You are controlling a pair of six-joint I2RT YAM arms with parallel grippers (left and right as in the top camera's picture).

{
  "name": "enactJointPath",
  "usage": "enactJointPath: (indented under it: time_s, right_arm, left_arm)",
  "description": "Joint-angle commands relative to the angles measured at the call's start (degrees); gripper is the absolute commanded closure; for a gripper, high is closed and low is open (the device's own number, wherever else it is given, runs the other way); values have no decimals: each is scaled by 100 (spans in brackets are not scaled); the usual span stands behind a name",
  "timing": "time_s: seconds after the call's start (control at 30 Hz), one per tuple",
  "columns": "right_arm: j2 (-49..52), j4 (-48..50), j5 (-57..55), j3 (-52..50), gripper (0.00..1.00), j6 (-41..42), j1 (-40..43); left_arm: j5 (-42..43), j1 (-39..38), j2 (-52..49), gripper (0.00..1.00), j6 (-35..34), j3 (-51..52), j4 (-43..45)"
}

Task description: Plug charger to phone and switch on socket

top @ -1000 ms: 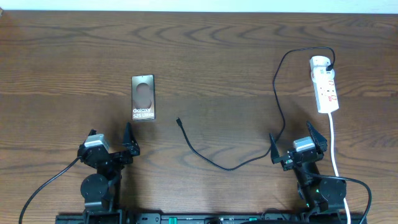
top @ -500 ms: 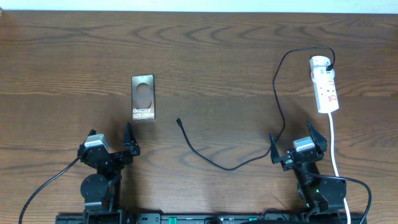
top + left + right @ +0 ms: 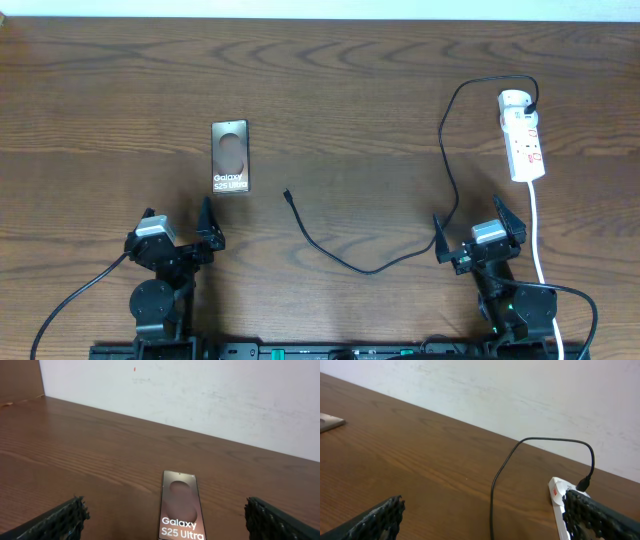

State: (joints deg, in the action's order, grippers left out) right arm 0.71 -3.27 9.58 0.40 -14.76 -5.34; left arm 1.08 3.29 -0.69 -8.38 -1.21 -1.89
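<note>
The phone [image 3: 230,157] lies flat on the wooden table, dark face up with white "Galaxy S25 Ultra" text; it also shows in the left wrist view [image 3: 180,506]. The black charger cable [image 3: 380,265] runs from its connector tip [image 3: 287,195] in a loop to its plug [image 3: 531,103] in the white socket strip [image 3: 522,135]. In the right wrist view the cable [image 3: 496,485] and the strip [image 3: 559,497] show. My left gripper [image 3: 180,228] is open, empty, nearer than the phone. My right gripper [image 3: 478,226] is open, empty, beside the cable.
The strip's thick white cord [image 3: 538,235] runs down the right side past my right arm. A pale wall [image 3: 200,395] stands behind the table's far edge. A thin black lead [image 3: 70,300] trails from my left arm's wrist.
</note>
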Motion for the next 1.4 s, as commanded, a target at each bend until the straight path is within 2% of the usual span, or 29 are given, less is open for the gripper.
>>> enactJointPath:
  time_s: [0.0,1.1,1.37]
  right_arm:
    - [-33,-24,-24,-9,1,-11,44]
    - [-33,-22,-24,-9,1,-50,44]
    - [-33,-22,-22,-9,1,-48,44]
  left_arm:
    - [-177,17,46,2,13,94,-232]
    - [-179,17,46,2,15,94,-142]
    - [-179,17,46,2,15,94,151]
